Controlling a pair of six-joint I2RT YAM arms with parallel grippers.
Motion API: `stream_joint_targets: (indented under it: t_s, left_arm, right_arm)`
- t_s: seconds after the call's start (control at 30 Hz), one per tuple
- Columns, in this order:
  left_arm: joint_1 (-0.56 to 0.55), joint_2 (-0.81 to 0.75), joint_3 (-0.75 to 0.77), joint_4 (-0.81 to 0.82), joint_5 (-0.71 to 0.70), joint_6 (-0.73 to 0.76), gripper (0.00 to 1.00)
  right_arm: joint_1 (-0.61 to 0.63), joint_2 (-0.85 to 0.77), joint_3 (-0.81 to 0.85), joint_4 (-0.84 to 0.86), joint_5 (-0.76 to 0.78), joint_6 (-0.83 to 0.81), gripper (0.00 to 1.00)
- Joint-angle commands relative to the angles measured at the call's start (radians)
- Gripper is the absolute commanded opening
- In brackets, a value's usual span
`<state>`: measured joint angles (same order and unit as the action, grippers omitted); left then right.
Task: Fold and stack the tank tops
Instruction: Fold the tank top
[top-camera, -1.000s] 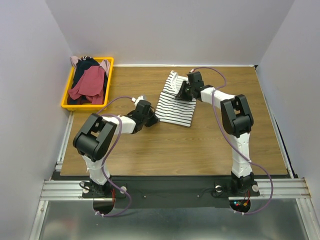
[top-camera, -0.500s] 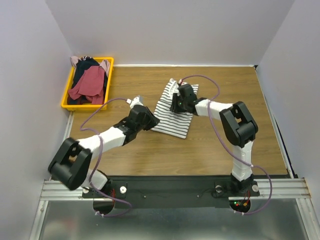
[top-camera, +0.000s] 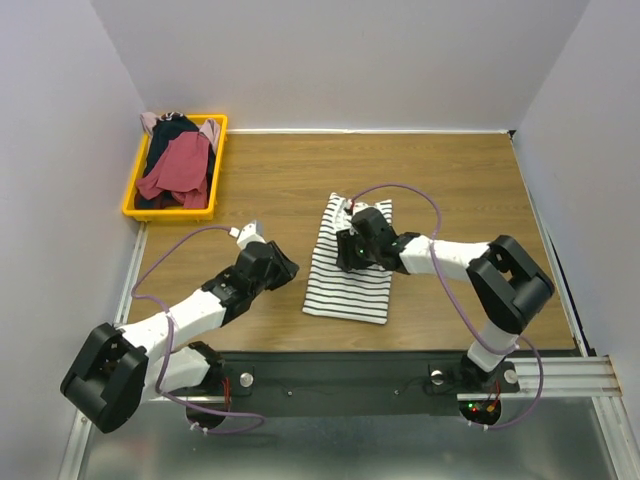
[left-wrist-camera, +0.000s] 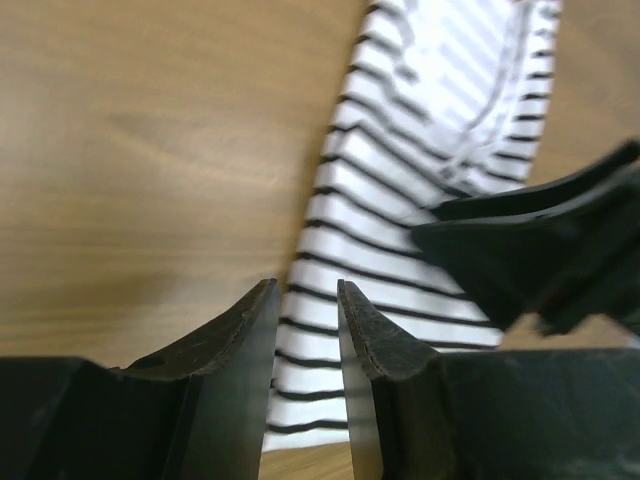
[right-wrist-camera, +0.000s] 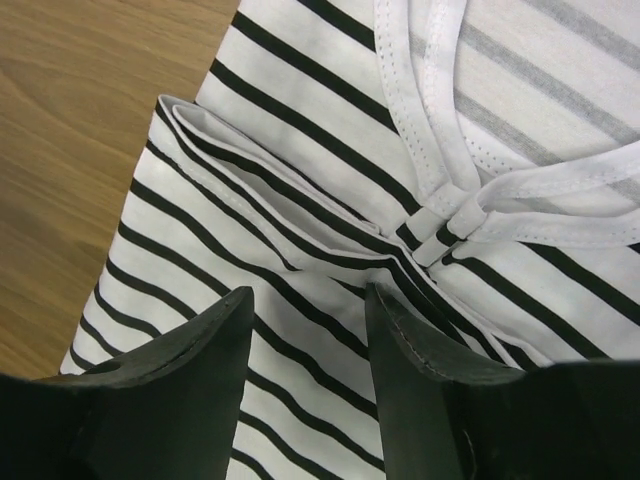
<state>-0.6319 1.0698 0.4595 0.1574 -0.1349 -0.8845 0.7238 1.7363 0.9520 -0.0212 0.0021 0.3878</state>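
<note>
striped top (top-camera: 348, 272) lay on the table (top-camera: 460, 180), mid-front, neck end far from the bases, hem (top-camera: 345, 312) toward them. it looked already narrowed lengthwise, w/ a doubled edge showing in the r wrist view. red top (top-camera: 182, 162), navy top (top-camera: 168, 135) and pink top (top-camera: 149, 121) sat heaped in the bin (top-camera: 131, 208) at far left, well apart from it.

r gripper (right-wrist-camera: 305, 300) hung right over the cloth just below the straps (right-wrist-camera: 430, 90), jaws apart, nothing btwn them. l gripper (left-wrist-camera: 305, 295) sat low beside the top's left edge, jaws a narrow slot apart, also empty. whether either tip touched fabric, couldn't tell.

handling, judged: thin, limp, v. light, no stiffness at all. it'd sag and bunch when lifted and prob slide on the wood if dragged. the layers could part, so a shallow pinch might catch only the upper one. best holds were prob the bound edges, i.e. straps and armhole trim, or the two hem corners. pinch down to the table, one arm per corner, and carry that end over evenly.
</note>
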Motion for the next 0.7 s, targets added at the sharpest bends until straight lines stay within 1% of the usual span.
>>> stream_joint_targets:
  t_s: [0.0,0.13,0.23,0.27,0.3,0.33,0.4,0.43,0.47,0.57,0.6,0.67]
  left_arm:
    - [-0.025,-0.01,-0.05,0.056,0.024,0.002,0.41]
    - [-0.034,0.031,-0.025,0.08,0.027,0.03,0.41]
    - [-0.034,0.07,-0.002,0.077,0.021,0.048,0.41]
    - [-0.035,0.077,-0.002,0.076,0.021,0.053,0.42]
    - [-0.035,0.084,-0.004,0.076,0.024,0.055,0.45]
    - [-0.035,0.088,-0.008,0.076,0.027,0.056,0.47]
    - [-0.043,0.085,-0.018,0.08,0.034,0.058,0.51]
    - [-0.046,0.081,-0.022,0.079,0.037,0.059,0.52]
    - [-0.051,0.078,-0.027,0.079,0.043,0.061,0.53]
    - [-0.068,0.061,-0.039,0.076,0.058,0.059,0.54]
    - [-0.081,0.056,-0.042,0.073,0.061,0.056,0.54]
    - [-0.095,0.056,-0.053,0.073,0.06,0.048,0.54]
  right_arm:
    - [-0.012,-0.104,-0.021,-0.046,0.013,-0.006,0.55]
    - [-0.012,-0.168,-0.035,-0.046,0.003,0.029,0.55]
    - [-0.011,-0.245,-0.067,-0.075,0.093,0.088,0.55]
    - [-0.012,-0.267,-0.081,-0.12,0.126,0.108,0.57]
    - [-0.012,-0.283,-0.087,-0.143,0.198,0.149,0.57]
    - [-0.014,-0.309,-0.096,-0.161,0.228,0.164,0.57]
    - [-0.017,-0.326,-0.131,-0.193,0.3,0.196,0.51]
    - [-0.02,-0.333,-0.146,-0.197,0.312,0.206,0.49]
    - [-0.036,-0.339,-0.16,-0.198,0.315,0.212,0.43]
    - [-0.086,-0.327,-0.188,-0.198,0.302,0.226,0.35]
    - [-0.095,-0.307,-0.188,-0.197,0.299,0.218,0.3]
    - [-0.115,-0.281,-0.182,-0.197,0.294,0.211,0.27]
